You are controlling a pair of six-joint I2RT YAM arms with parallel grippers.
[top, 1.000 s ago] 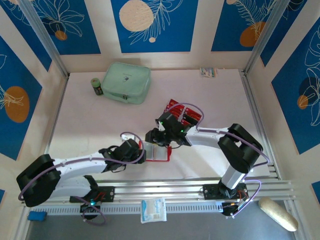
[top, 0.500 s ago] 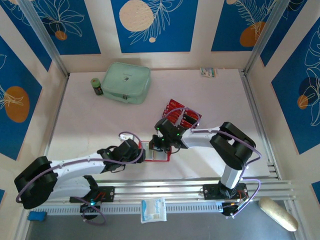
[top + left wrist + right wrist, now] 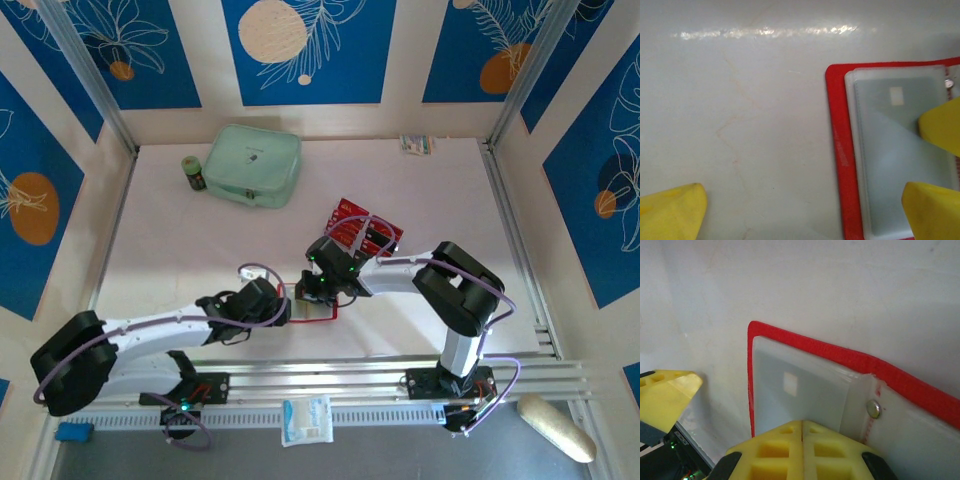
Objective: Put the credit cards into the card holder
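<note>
1. A small red leather-like folding card holder lies open, pale inside up, close to the near edge of the white counter, about midway along it.
2. The left jaws stand wide apart: one yellow finger is over bare counter, the other over the holder's pale inside.
3. The right jaws are closed tight, tips together, low over the pale inside near the metal snap.
4. The thin red credit cards with dark bands lie in a loose pile just beyond the holder, towards the counter's middle.
5. A mint-green zip case sits near the far left corner.
</note>
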